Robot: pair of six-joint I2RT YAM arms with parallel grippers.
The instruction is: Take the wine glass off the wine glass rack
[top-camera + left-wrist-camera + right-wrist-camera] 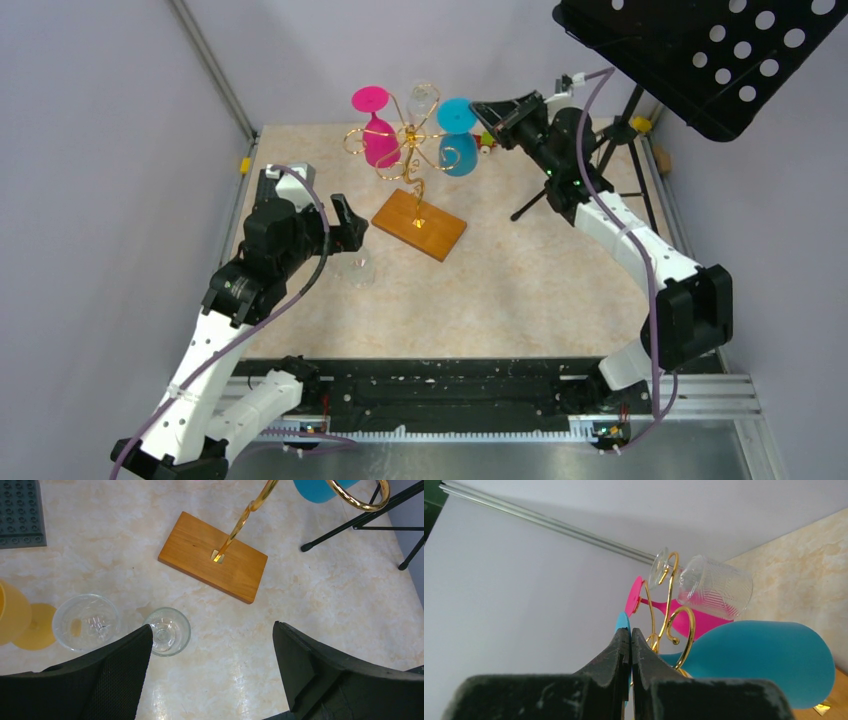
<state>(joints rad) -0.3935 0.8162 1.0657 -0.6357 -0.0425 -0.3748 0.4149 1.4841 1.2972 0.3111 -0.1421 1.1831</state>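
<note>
The wine glass rack (415, 170) stands mid-table, gold wire on a wooden base (212, 557). Three glasses hang on it upside down: a pink one (380, 142), a clear ribbed one (714, 587) and a blue wine glass (460, 150). My right gripper (630, 630) is level with the rack's top. It is shut on the thin rim of the blue glass's foot (622, 621), and blue shows between its fingers. My left gripper (212, 627) hovers open over bare table to the left of the rack, empty. A clear glass (167, 630) stands beside its left finger.
Another clear glass (86, 622) and a yellow glass (15, 620) stand left of the left gripper. A grey studded plate (20, 512) lies at far left. The black music stand (700, 50) and its tripod legs (350, 527) are at the right.
</note>
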